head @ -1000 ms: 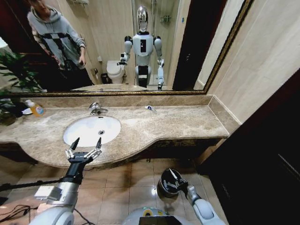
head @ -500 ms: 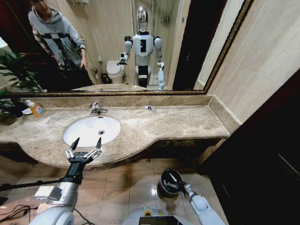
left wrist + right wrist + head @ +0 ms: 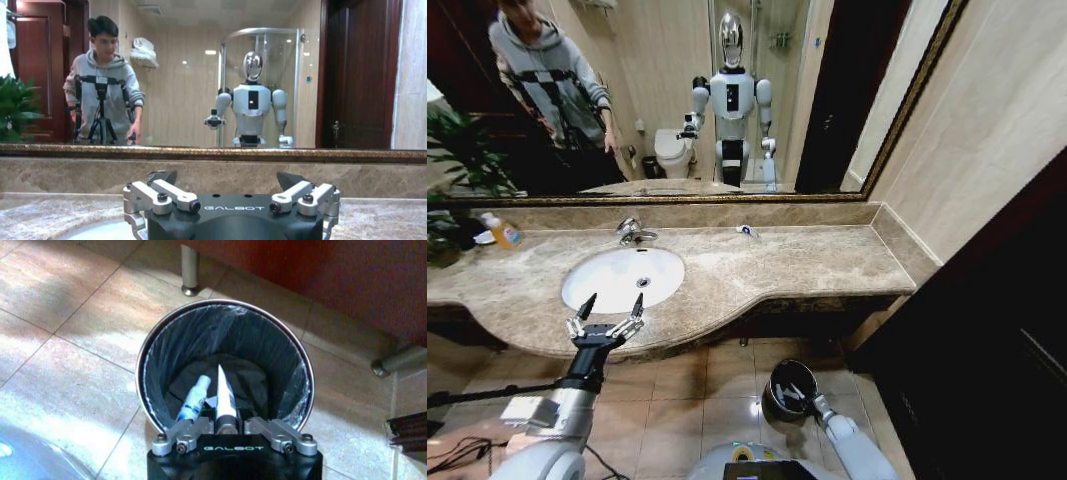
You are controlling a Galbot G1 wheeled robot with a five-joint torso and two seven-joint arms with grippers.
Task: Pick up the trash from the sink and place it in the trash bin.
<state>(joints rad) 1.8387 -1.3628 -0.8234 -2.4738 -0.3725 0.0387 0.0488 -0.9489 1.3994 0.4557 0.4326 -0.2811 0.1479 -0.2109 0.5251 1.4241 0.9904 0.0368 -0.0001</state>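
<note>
- Trash bin directly beneath the right gripper, on the tiled floor below the countertop edge.
- Right gripper clamped on a white tube, tip pointing down into the bin; white bottle with white cap lying inside, just beside the tube.
- Left gripper spread wide, empty, at the near rim of the sink.
- Since the earlier frame: right gripper lower, closer to the bin; left unmoved.

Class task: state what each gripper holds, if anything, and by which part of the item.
The right gripper pinches a white tube by its upper end, over the bin. The left gripper, by the sink, holds nothing.
</note>
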